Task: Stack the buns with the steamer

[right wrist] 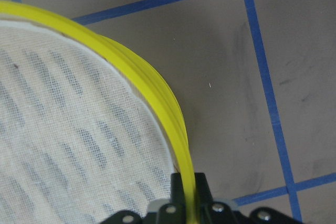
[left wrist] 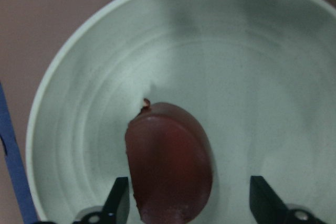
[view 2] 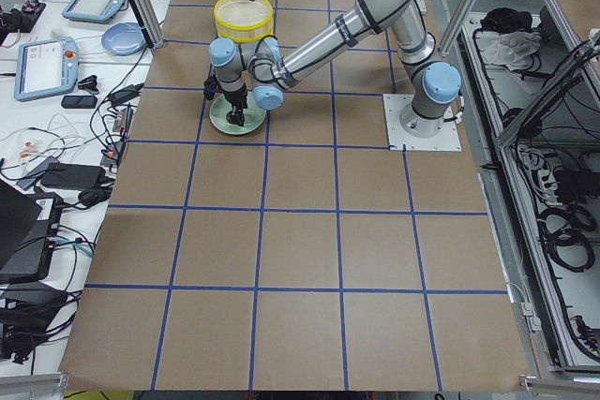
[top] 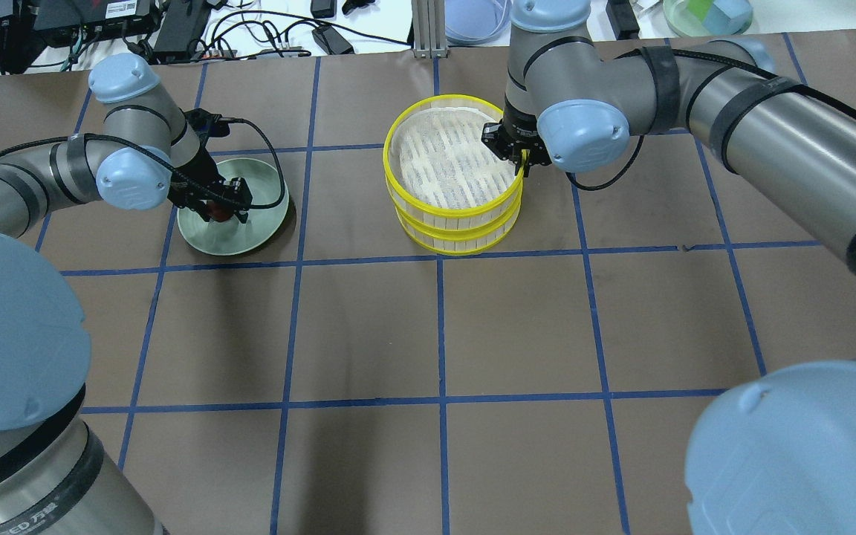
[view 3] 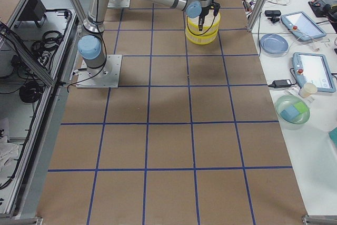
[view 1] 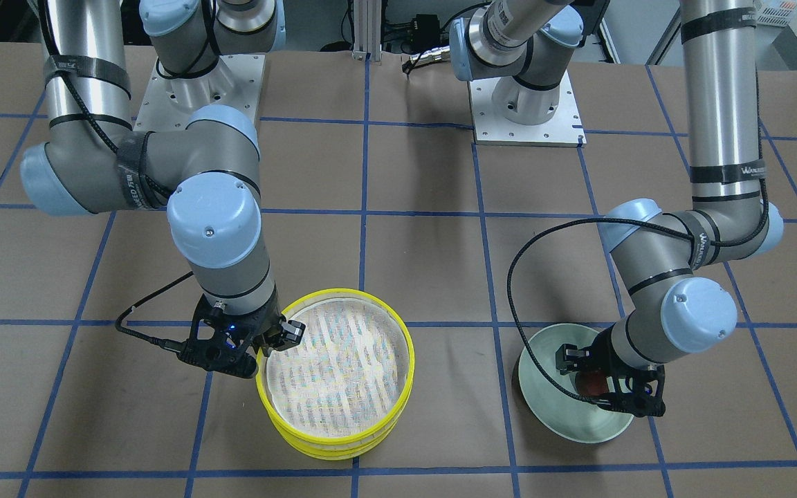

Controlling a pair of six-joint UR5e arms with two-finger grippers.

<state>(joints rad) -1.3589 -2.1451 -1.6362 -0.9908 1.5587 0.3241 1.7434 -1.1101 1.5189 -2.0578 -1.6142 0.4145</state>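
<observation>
The dark reddish-brown bun (left wrist: 170, 161) lies in the pale green plate (left wrist: 236, 51). My left gripper (left wrist: 189, 203) is open, with one finger on each side of the bun; it also shows in the overhead view (top: 224, 212) above the plate (top: 257, 223). The two yellow-rimmed steamer tiers are stacked, the top tier (top: 446, 156) on the lower tier (top: 458, 236). My right gripper (right wrist: 188, 192) is shut on the top tier's yellow rim (right wrist: 157, 98) and shows in the front view (view 1: 275, 339). The top tier's mesh (view 1: 333, 373) is bare. The cream-white bun is hidden.
The brown table has a blue tape grid. The arms' base plates (view 1: 526, 111) stand at the robot's side. Cables and devices lie past the far table edge (top: 175, 30). A brown gap (top: 339, 193) lies between plate and steamer.
</observation>
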